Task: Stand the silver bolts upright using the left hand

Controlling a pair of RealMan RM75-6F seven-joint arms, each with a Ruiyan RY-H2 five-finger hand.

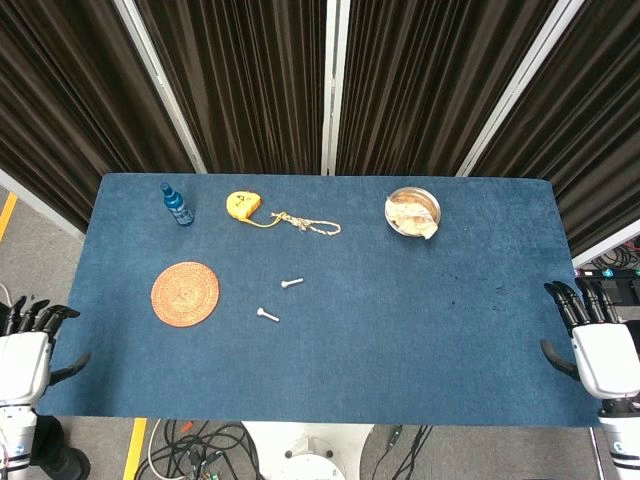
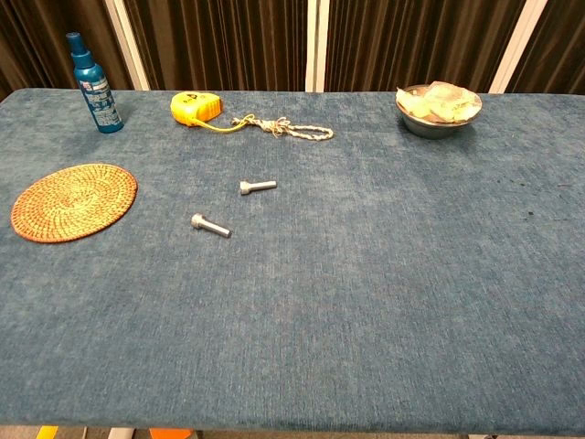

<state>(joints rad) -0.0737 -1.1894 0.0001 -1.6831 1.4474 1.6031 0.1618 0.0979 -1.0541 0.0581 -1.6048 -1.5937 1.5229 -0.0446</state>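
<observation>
Silver bolts (image 1: 279, 299) flat mid-table; left hand (image 1: 22, 357) off edge.

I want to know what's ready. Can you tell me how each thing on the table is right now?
Far bolt: lying flat.
Near bolt: lying flat.
Blue bottle: upright, cap on.
Tape measure: lying on the table.
Metal bowl: upright, filled.
Left hand: open, off the table.
Right hand: open, off the table.

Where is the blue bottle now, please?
The blue bottle stands at the table's far left corner in the head view, left of the yellow tape measure.
</observation>
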